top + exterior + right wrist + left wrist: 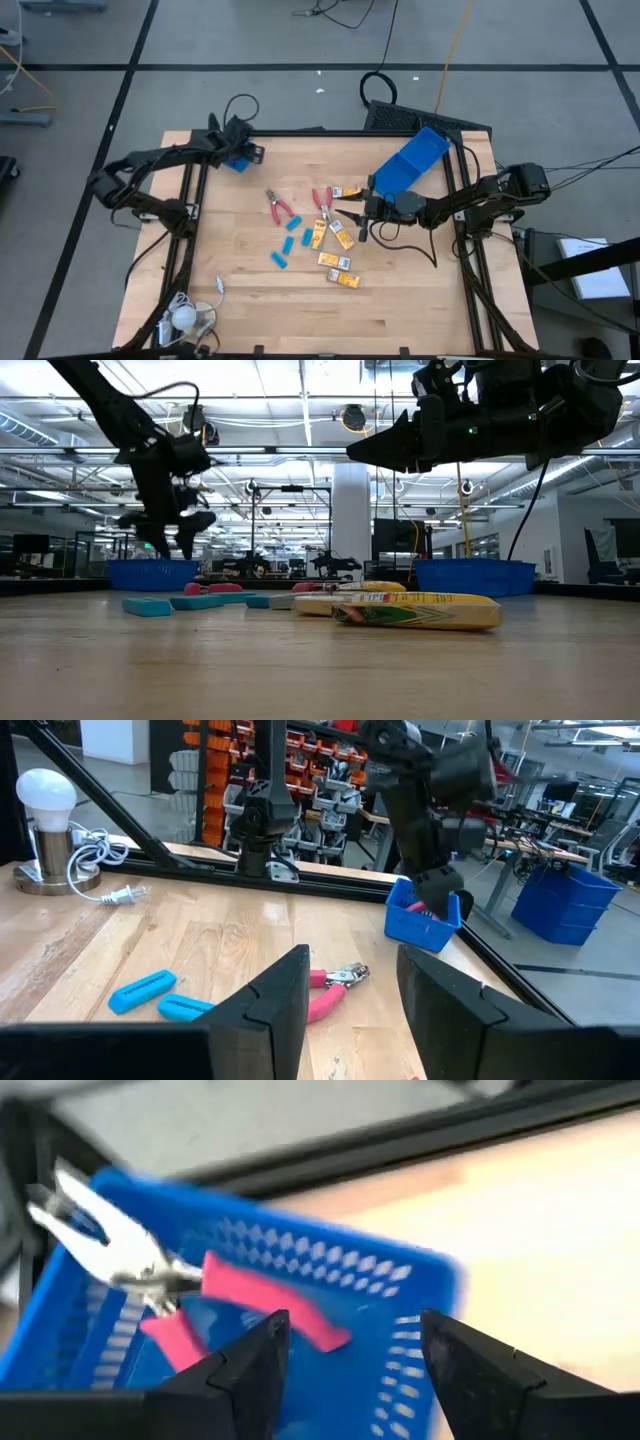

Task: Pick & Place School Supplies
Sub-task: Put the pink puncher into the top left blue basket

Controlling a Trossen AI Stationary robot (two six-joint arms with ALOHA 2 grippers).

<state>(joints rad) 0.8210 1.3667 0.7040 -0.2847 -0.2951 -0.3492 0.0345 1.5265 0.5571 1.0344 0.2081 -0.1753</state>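
Note:
My left gripper [238,152] hangs open over a small blue bin [236,162] at the table's far left. In the left wrist view its fingers [250,1365] stand apart above the bin [400,1280], and red-handled pliers [190,1305] lie inside. My right gripper [360,210] is open and raised above the table, right of the scattered supplies. Two more red-handled pliers [280,208] [322,199], light-blue pieces [279,259] and yellow packets [340,236] lie flat on the wood. The right wrist view shows one pair of pliers [335,985] and blue pieces [143,990] ahead of the fingers.
A larger blue bin [412,160] sits tilted at the table's far right, close behind my right arm. A white bulb with a cord [185,318] stands at the near left corner. Black frame rails [190,230] run along the table's left and right sides.

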